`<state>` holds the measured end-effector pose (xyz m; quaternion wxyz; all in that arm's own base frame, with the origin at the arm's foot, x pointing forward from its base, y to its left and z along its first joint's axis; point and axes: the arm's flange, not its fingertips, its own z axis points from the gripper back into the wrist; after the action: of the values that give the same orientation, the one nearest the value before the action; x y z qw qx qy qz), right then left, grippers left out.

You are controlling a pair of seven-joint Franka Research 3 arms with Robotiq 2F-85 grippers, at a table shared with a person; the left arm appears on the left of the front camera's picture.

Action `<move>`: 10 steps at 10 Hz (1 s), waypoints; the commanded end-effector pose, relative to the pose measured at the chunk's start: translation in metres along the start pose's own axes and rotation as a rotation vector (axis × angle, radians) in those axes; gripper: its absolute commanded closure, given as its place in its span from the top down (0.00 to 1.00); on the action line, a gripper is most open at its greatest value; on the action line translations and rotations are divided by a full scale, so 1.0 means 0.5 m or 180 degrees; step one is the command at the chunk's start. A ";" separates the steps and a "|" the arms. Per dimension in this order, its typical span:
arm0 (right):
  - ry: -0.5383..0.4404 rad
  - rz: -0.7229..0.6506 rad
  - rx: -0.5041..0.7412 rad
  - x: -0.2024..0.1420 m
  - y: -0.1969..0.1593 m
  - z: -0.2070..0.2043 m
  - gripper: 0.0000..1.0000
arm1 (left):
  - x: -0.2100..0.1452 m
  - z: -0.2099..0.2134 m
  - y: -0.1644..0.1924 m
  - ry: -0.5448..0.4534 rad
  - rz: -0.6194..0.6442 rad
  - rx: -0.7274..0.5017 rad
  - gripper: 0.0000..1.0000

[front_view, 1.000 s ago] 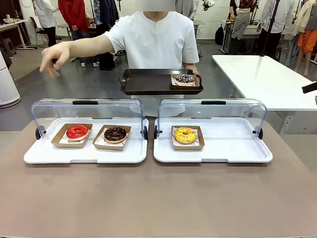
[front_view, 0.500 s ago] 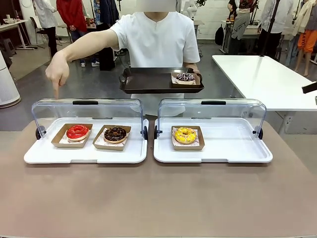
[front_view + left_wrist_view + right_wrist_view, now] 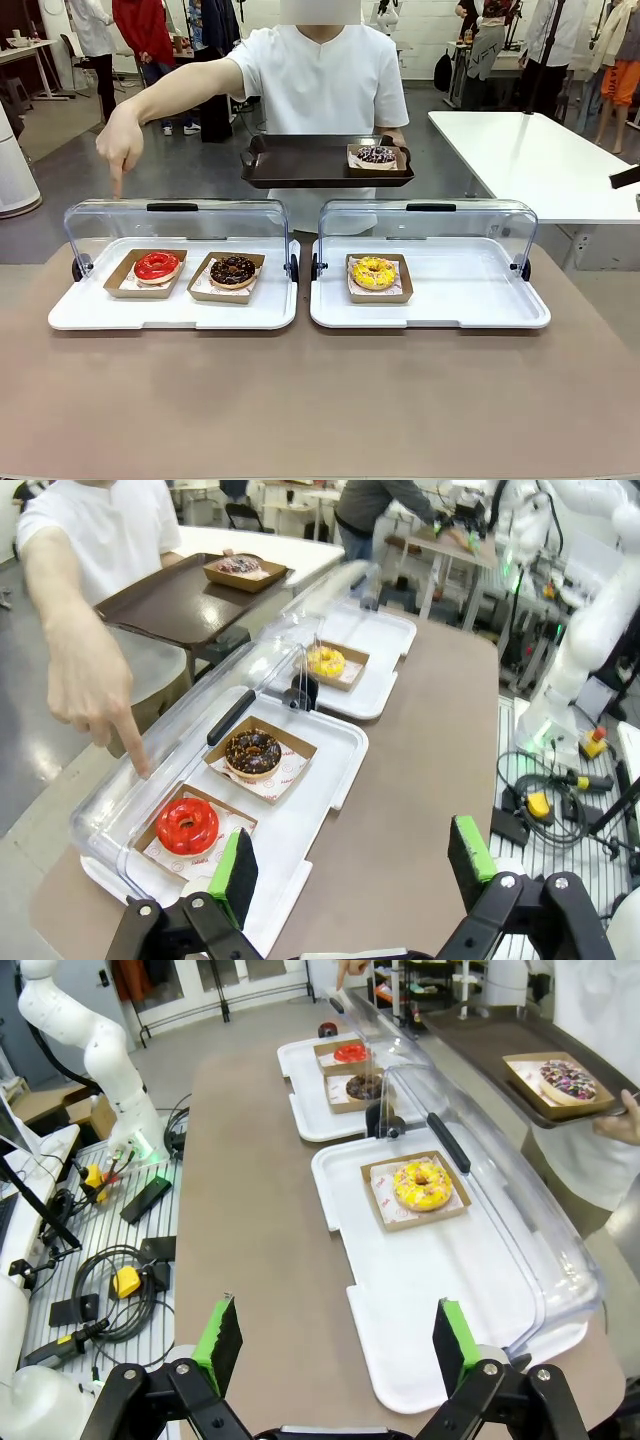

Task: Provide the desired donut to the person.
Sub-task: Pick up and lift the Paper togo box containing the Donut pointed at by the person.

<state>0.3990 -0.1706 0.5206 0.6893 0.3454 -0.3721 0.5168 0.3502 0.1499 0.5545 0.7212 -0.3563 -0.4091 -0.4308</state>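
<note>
Nearest to us, in the left wrist view, our left gripper (image 3: 352, 865) hangs above the near edge of the table (image 3: 320, 400) with its jaws spread wide and nothing between the green pads. In the right wrist view our right gripper (image 3: 335, 1345) is likewise wide open and empty, above the table's near edge.

On the brown table we see 2 white display trays side by side. The left tray (image 3: 170, 315) carries 2 donuts, each in a brown cardboard holder (image 3: 116, 284): a red donut (image 3: 156, 265) towards the outer end and a chocolate donut (image 3: 232, 269) just beside it, nearer the middle. The right tray (image 3: 450, 310) carries 1 yellow donut (image 3: 373, 272) in its own holder at the inner end; the rest of that tray is bare. Behind the donuts each tray's clear lid stands raised along the far edge, the left lid (image 3: 175, 225) and the right lid (image 3: 430, 225).

Beyond the lids stands the person (image 3: 320, 80) in a white shirt. One hand (image 3: 120, 140) reaches out over the left lid, index finger pointing straight down at the end where the red donut sits. The other hand holds a dark tray (image 3: 310, 165) level at waist height, bearing 1 sprinkled donut (image 3: 376, 155) in a holder.
</note>
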 end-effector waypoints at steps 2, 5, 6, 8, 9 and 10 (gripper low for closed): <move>-0.0007 -0.0001 0.0005 0.000 0.000 -0.001 1.00 | 0.109 -0.044 -0.032 0.1092 -0.0862 0.0056 1.00; -0.0007 -0.0001 0.0005 0.000 0.000 -0.001 1.00 | 0.155 -0.176 -0.055 0.2726 -0.1841 0.0130 1.00; -0.0007 -0.0001 0.0005 0.000 0.000 -0.001 1.00 | 0.142 -0.225 -0.062 0.3118 -0.2027 0.0269 1.00; -0.0007 -0.0001 0.0005 0.000 0.000 -0.001 1.00 | 0.103 -0.315 -0.055 0.3369 -0.2178 0.0299 1.00; -0.0007 -0.0001 0.0005 0.000 0.000 -0.001 1.00 | 0.071 -0.357 -0.030 0.3503 -0.2138 0.0309 1.00; -0.0007 -0.0001 0.0005 0.000 0.000 -0.001 1.00 | 0.037 -0.385 -0.015 0.3560 -0.2078 0.0337 1.00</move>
<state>0.3995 -0.1704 0.5203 0.6898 0.3453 -0.3713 0.5169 0.3943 -0.0306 0.5115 0.6493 0.0968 -0.0847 -0.7496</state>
